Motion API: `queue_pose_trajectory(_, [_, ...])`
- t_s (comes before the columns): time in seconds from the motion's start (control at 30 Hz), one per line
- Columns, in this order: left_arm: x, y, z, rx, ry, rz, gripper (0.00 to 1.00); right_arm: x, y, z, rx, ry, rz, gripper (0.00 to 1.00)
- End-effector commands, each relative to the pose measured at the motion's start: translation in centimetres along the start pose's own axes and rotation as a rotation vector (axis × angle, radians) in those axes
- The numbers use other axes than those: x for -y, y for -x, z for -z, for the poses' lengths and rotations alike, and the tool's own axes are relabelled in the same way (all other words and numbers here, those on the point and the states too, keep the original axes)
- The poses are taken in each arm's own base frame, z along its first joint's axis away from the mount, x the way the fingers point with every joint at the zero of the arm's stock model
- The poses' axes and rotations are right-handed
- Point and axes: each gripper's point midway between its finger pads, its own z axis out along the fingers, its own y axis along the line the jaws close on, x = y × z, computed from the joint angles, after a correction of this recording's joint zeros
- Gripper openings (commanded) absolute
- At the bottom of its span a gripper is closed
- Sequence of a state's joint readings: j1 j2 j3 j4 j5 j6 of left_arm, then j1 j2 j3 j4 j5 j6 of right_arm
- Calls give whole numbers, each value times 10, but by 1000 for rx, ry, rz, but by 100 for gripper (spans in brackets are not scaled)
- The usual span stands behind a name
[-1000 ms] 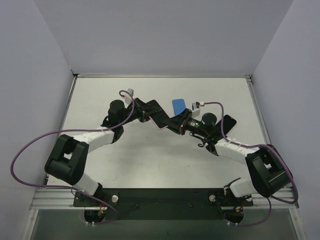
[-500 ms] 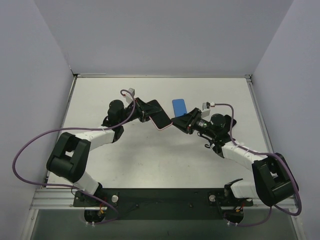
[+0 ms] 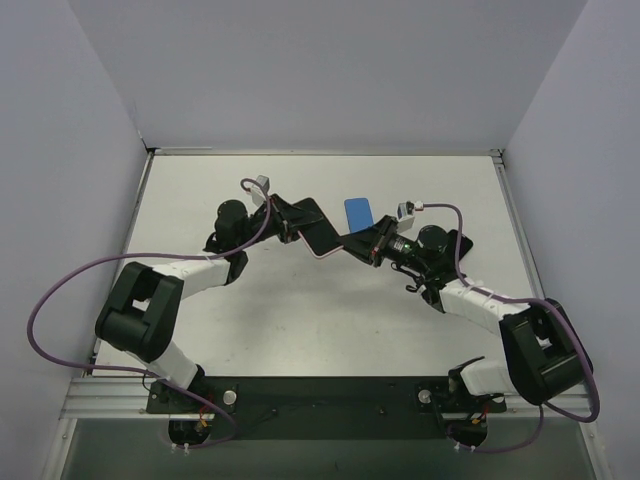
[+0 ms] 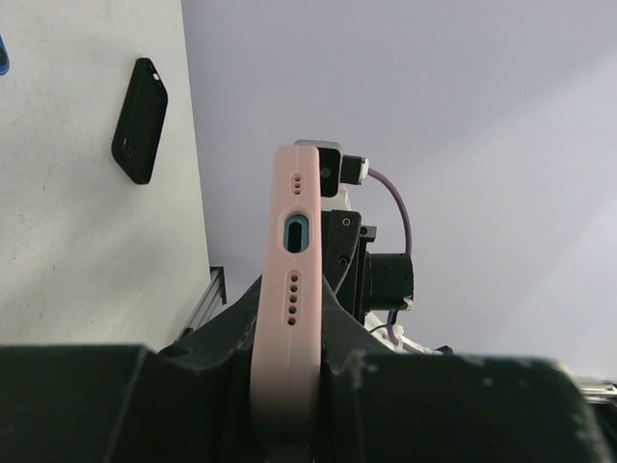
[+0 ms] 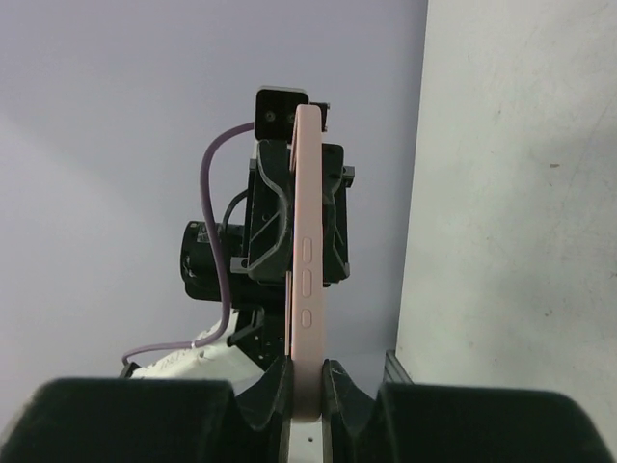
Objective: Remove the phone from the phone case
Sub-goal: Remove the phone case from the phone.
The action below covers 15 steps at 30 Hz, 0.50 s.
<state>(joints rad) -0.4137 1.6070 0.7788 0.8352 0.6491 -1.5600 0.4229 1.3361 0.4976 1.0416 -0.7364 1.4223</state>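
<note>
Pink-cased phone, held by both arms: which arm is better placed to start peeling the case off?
Right, probably. Its jaws pinch only one end of the pink-cased phone, while the left jaws clamp the other end as an anchor.

Robot lab test cell, white table (image 3: 300, 320), plain lavender walls (image 3: 330, 70) on 3 sides, aluminium mounting rail (image 3: 110, 400)

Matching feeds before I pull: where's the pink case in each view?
Top external: pink case mid-table, held between both arms.
Left wrist: centre, edge-on, port end showing.
Right wrist: centre, edge-on, side buttons showing.
Shared landmark: white table.
</note>
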Motion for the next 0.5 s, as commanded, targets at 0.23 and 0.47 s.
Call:
queue_pose_trajectory(0.23, [93, -3, 7, -8, -341, -158, 0, -89, 11, 0, 4, 325, -87, 0])
queue_pose_trajectory(0.47, [159, -20, 27, 21, -588, -258, 0, -129, 21, 8, 25, 432, -169, 0])
